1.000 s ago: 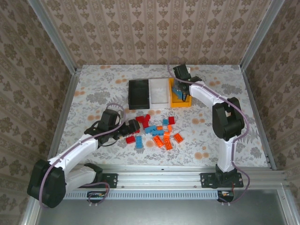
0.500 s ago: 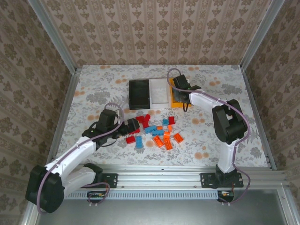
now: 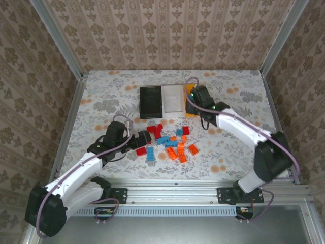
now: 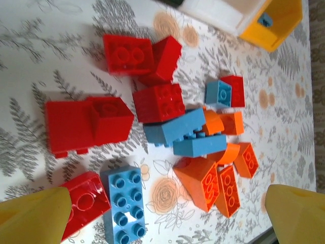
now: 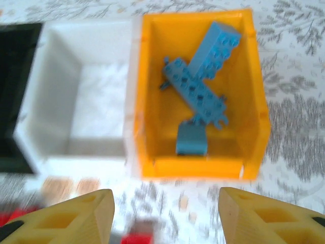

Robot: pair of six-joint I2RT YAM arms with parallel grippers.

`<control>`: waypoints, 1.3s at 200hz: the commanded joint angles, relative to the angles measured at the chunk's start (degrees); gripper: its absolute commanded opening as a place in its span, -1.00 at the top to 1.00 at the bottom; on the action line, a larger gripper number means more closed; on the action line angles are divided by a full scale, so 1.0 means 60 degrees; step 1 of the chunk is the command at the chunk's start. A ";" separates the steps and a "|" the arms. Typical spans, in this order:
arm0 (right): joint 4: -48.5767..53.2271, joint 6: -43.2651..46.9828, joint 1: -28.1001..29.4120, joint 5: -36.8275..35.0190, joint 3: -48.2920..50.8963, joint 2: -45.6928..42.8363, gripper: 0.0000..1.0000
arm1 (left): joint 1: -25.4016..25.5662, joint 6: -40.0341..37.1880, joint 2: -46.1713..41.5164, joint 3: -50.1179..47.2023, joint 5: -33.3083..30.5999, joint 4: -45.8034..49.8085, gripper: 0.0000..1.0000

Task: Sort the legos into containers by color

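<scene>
On the floral tabletop point(image 3: 101, 94) the right tool point(image 5: 167, 213) has backed off the yellow-orange bin point(image 5: 252, 101), spread and empty, blue bricks point(image 5: 200, 94) delivered; the left tool point(image 4: 167, 218) gapes above the loose pile point(image 4: 157, 101).

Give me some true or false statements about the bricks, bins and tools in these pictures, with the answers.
1. The yellow-orange bin holds blue bricks. True.
2. The white bin sits at the left end of the row. False: it is in the middle; the black bin is at the left end.
3. The left tool is shut on a red brick. False: it is open, holding nothing.
4. Red, blue and orange loose bricks lie on the table. True.
</scene>
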State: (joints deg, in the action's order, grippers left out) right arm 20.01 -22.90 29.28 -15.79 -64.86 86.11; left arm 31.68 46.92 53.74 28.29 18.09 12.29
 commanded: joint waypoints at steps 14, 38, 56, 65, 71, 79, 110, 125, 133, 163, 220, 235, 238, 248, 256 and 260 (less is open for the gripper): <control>0.0532 -0.0841 0.1223 0.0784 0.2390 -0.0990 -0.34 | 0.1409 -0.0126 0.1279 0.0288 -0.0038 -0.0838 -0.99; 0.0776 -0.1070 0.1881 0.0719 0.3243 -0.1335 -0.40 | 0.1882 -0.0312 0.1815 0.1052 -0.0451 -0.0888 -0.92; 0.0770 -0.1255 0.1903 0.0897 0.3776 -0.1514 -0.41 | 0.1795 -0.0221 0.1422 0.1089 -0.1138 -0.0949 -0.98; 0.0771 -0.1289 0.1917 0.0977 0.3924 -0.1546 -0.42 | 0.1727 -0.0188 0.1215 0.1030 -0.1258 -0.1003 -1.00; 0.0745 -0.1261 0.1917 0.1102 0.4002 -0.1530 -0.42 | 0.1675 -0.0187 0.1108 0.0990 -0.1241 -0.1048 -1.00; 0.0703 -0.1214 0.1930 0.1255 0.4055 -0.1487 -0.42 | 0.1638 -0.0202 0.1025 0.0977 -0.1153 -0.1046 -1.00; 0.0439 -0.1125 0.1976 0.1680 0.4148 -0.1140 -0.42 | 0.1590 -0.0188 0.1020 0.0913 -0.0942 -0.0765 -1.00; 0.0256 -0.1161 0.2020 0.1793 0.4232 -0.1124 -0.41 | 0.1580 -0.0104 0.0969 0.0756 -0.0934 -0.0774 -1.00; 0.0238 -0.1185 0.2021 0.1787 0.4233 -0.0863 -0.39 | 0.1573 -0.0071 0.0932 0.0665 -0.0942 -0.0822 -1.00; 0.0291 -0.1293 0.2034 0.1348 0.4124 -0.0360 -0.24 | 0.1558 -0.0027 0.0833 0.0561 -0.0960 -0.0746 -0.99; 0.0544 -0.1458 0.2048 0.0486 0.3764 -0.0716 0.31 | 0.1382 -0.0079 0.0236 0.0375 -0.1193 -0.0329 -1.00; 0.0647 -0.1411 0.2049 0.0257 0.3359 -0.1145 0.34 | 0.1176 -0.0150 0.0002 0.0353 -0.1316 -0.0045 -1.00; 0.0649 -0.1373 0.2042 0.0195 0.3239 -0.1315 0.35 | 0.1121 -0.0168 -0.0045 0.0351 -0.1346 0.0007 -1.00; 0.0643 -0.1238 0.2027 -0.0016 0.2738 -0.1420 0.35 | 0.0811 -0.0208 -0.0228 0.0353 -0.1411 0.0273 -1.00; 0.0593 -0.1050 0.2007 -0.0179 0.2197 -0.1287 0.36 | 0.0469 -0.0237 -0.0364 0.0353 -0.1414 0.0469 -1.00; 0.0556 -0.0930 0.1994 -0.0226 0.1897 -0.1145 0.36 | 0.0274 -0.0232 -0.0416 0.0353 -0.1394 0.0545 -0.99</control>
State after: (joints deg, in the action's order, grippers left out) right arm 24.01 -30.59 41.15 -12.19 -44.25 80.58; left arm 37.69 46.46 53.67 30.85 11.27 10.81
